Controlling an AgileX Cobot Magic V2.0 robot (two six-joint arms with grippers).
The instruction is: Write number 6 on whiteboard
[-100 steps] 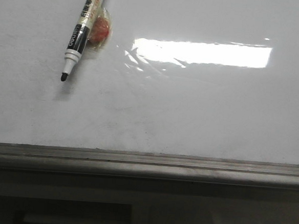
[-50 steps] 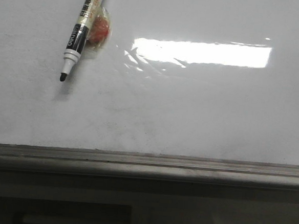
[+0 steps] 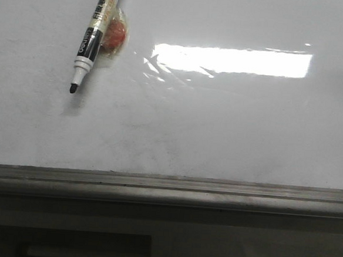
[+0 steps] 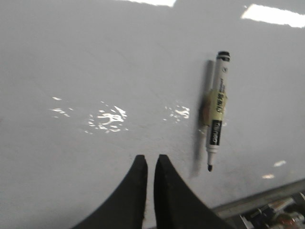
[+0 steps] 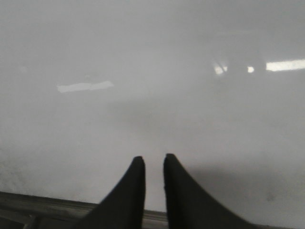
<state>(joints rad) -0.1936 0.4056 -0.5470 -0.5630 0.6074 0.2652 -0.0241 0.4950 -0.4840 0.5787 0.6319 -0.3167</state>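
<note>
Left tool point(image 4: 149, 164) empty, near whiteboard point(image 4: 95, 57), beside marker point(image 4: 217, 112).

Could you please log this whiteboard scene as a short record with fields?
Board: whiteboard, glossy white, faint grey smudges, bright light reflection
Writing: no number 6 visible yet
Marker: marker uncapped, black tip pointing down, stuck on the board, held by neither gripper
Ledge: grey ledge along the lower edge
Left gripper: holds nothing, fingers nearly together, apart from the marker
Right gripper: holds nothing, narrow gap, facing bare board
</note>
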